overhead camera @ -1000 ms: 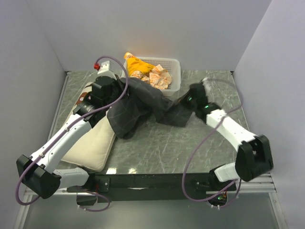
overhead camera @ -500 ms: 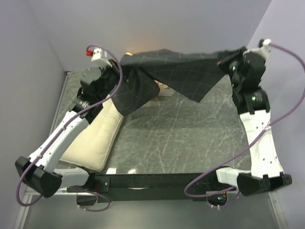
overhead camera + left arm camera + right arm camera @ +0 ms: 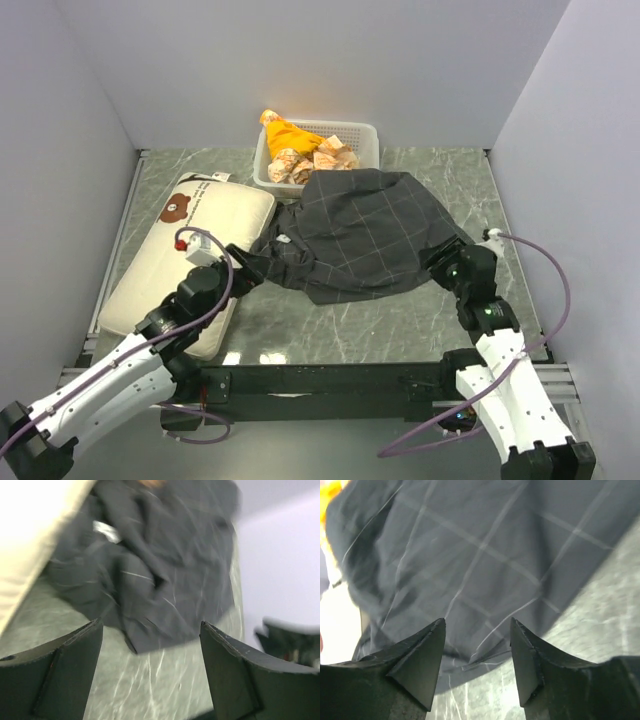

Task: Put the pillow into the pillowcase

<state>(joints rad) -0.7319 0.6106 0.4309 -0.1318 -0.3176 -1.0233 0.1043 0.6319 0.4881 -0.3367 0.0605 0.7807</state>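
Left end effector (image 3: 151, 625) is open and empty at the near left edge of the pillowcase (image 3: 360, 235). The right end effector (image 3: 477, 622) is open too, at its right edge. The pillowcase lies rumpled on the table (image 3: 400, 320), against the bare pillow (image 3: 185, 255) lying flat at the left, just before a basket (image 3: 368, 132).

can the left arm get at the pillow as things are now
Probably yes: the left gripper hangs open right by the long edge of the pillow, and the pillowcase lies beside the pillow, not over it.
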